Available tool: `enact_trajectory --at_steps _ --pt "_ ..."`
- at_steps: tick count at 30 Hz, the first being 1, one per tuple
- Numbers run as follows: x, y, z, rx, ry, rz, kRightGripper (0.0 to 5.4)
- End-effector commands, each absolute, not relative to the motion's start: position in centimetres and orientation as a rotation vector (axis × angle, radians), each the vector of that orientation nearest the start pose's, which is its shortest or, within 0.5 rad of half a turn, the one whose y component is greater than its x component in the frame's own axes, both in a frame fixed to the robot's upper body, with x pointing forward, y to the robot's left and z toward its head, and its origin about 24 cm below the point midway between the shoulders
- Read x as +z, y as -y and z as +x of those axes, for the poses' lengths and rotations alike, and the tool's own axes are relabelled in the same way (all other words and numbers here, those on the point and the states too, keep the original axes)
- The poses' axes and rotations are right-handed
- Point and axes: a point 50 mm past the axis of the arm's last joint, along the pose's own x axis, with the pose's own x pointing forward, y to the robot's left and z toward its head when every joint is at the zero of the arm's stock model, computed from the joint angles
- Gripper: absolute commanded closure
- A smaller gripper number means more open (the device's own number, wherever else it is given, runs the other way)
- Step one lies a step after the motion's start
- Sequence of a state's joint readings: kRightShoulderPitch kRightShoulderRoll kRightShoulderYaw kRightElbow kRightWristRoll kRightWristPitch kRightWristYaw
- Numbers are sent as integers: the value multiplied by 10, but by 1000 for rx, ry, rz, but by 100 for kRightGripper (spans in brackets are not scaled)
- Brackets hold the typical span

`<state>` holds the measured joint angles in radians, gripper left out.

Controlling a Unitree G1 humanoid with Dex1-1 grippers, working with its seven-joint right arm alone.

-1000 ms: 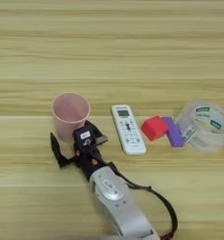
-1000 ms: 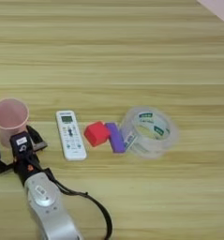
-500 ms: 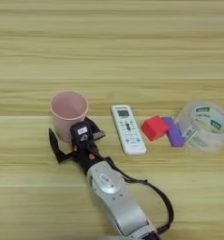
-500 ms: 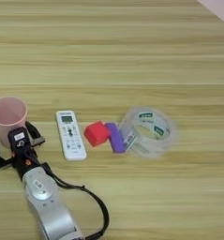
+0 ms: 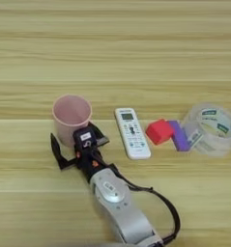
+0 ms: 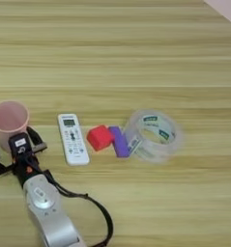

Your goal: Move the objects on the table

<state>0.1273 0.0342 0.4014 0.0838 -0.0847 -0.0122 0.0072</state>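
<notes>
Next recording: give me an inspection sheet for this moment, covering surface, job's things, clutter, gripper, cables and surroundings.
Surface: light wood-grain table, planks running across.
Job's things: pink cup upright, far left; white remote flat to its right; red cube next, touching the purple bar.
Clutter: clear tape roll lying flat, against the purple bar.
Gripper: right gripper open, fingers spread just in front of the cup, holding nothing.
Cables: black cable looping beside the silver forearm.
Surroundings: pale patch beyond the table's far right corner; otherwise nothing seen.
</notes>
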Motion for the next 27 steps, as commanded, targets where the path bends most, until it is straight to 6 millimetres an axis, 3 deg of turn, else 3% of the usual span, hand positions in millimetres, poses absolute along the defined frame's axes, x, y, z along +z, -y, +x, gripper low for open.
enact_trajectory --at_steps 1,16,27 --pt "3 47 203 362 -169 8 2" --pt "1 52 206 327 -159 -6 162" --pt "0 54 205 316 -157 -8 173"
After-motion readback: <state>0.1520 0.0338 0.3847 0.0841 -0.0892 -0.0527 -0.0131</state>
